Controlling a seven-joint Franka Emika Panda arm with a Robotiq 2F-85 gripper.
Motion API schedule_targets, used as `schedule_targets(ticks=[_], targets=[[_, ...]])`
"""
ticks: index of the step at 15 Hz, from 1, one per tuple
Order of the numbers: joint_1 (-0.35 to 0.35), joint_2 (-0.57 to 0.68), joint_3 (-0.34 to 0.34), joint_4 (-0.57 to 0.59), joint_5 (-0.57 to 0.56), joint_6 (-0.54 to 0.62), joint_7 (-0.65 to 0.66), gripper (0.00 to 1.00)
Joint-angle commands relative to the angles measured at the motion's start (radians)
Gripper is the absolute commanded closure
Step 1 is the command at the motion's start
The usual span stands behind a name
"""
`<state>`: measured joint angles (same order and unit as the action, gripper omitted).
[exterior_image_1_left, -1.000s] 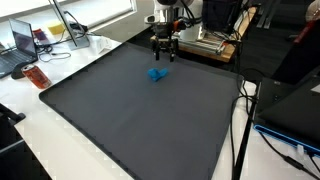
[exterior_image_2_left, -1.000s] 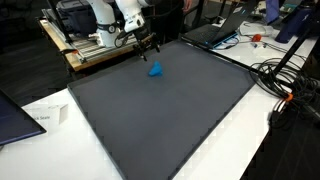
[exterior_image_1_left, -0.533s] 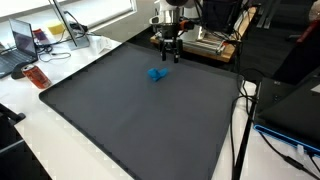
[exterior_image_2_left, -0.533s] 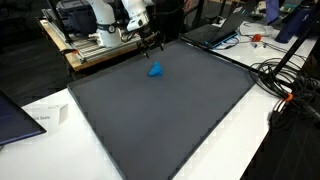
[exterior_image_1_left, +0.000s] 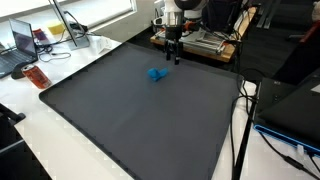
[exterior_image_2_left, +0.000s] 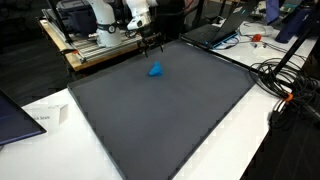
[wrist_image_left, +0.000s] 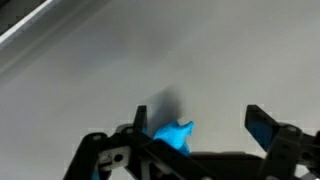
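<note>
- Gripper: we record one two-fingered gripper on the white arm. It hangs above the dark mat close to its far edge, in both exterior views.
- Gripper state: we see the jaws spread wide with nothing between the pads. In the wrist view both black fingers stand well apart over the mat.
- Blue object: one small, bright blue piece of irregular shape. It lies flat on the mat near the far edge and well away from the side edges and the near edge.
- Relation: in the exterior views we place the gripper just beyond the blue object, toward the mat's far edge, raised and clear of it. In the wrist view the blue object shows low in the picture, nearer one finger than the other and partly hidden by the gripper's body.
- Mat: one large dark grey sheet lies on a white table and covers most of it. We see the blue object as the only item on it.
- Table margins: an open laptop and a reddish drink can sit off one side edge of the mat. A tangle of cables lies past another edge, and a paper card stands by a far corner.
</note>
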<state>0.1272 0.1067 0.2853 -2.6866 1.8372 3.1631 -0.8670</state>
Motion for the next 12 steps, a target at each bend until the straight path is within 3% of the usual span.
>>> schedule_targets(ticks=[1,4,5,12], targets=[[-0.009,0.057,0.033,-0.005,-0.117,0.027,0.212,0.0],[-0.008,0.038,0.039,-0.035,-0.228,0.026,0.332,0.0],[-0.002,0.066,0.024,-0.006,-0.166,0.012,0.26,0.0],[0.004,0.075,0.03,0.014,-0.163,0.058,0.359,0.0]])
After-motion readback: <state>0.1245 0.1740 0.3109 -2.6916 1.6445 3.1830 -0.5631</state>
